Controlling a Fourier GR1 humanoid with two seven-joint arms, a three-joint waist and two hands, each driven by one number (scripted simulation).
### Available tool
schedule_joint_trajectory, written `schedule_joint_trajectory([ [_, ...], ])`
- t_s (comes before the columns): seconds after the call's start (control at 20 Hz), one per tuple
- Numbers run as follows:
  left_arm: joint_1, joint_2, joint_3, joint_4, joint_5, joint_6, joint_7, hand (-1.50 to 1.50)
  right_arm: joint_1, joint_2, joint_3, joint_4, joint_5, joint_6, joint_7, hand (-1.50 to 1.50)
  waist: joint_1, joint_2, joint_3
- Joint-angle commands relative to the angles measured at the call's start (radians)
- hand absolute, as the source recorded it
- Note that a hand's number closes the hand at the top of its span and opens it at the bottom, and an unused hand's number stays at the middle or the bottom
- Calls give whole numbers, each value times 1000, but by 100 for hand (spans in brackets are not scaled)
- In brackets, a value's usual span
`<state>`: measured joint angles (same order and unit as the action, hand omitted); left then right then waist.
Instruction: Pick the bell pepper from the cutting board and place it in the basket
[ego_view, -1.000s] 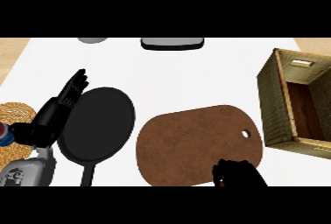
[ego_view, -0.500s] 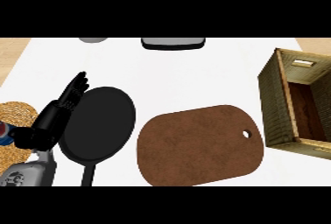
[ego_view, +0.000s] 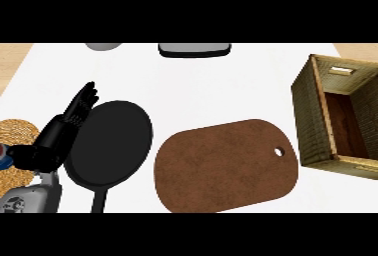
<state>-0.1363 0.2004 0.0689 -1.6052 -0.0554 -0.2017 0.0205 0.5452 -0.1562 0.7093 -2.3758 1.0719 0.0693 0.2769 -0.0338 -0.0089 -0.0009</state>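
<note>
Currently no bell pepper shows on the cutting board (ego_view: 225, 167); left hand (ego_view: 74, 117) rests open, holding nothing; right hand unseen

One board (ego_view: 225, 167), one pan (ego_view: 108, 144), one basket (ego_view: 314, 119), one woven mat (ego_view: 16, 135), one hand (ego_view: 65, 130).

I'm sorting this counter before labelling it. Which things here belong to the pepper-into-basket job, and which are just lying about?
Belongs to the job:
- cutting board, brown, with no pepper showing on it
- basket, at the right

Lying about:
- black pan
- woven mat at the left edge
- dark tray at the top
- left hand, open beside the pan
</note>
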Motion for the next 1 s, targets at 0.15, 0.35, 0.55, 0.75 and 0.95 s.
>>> schedule_joint_trajectory([
  [0.15,-25,-2,0,2,-6,9,16,0,65,31,9,-359,-85,31,69,150,-11,0,-1],
  [0.35,-11,-8,-3,0,0,3,-4,0,13,62,-43,-365,-20,46,127,150,6,4,-3],
  [0.55,-20,-8,-19,-6,-9,-5,3,0,-92,113,-96,-359,5,89,206,150,20,7,-4],
  [0.75,-30,-14,-27,4,-13,-5,2,0,-237,155,-225,-324,-48,133,289,150,29,15,-2],
  [0.95,-50,-8,-19,-4,-7,-6,23,0,-437,156,-333,-260,-54,120,413,150,37,15,-2],
])
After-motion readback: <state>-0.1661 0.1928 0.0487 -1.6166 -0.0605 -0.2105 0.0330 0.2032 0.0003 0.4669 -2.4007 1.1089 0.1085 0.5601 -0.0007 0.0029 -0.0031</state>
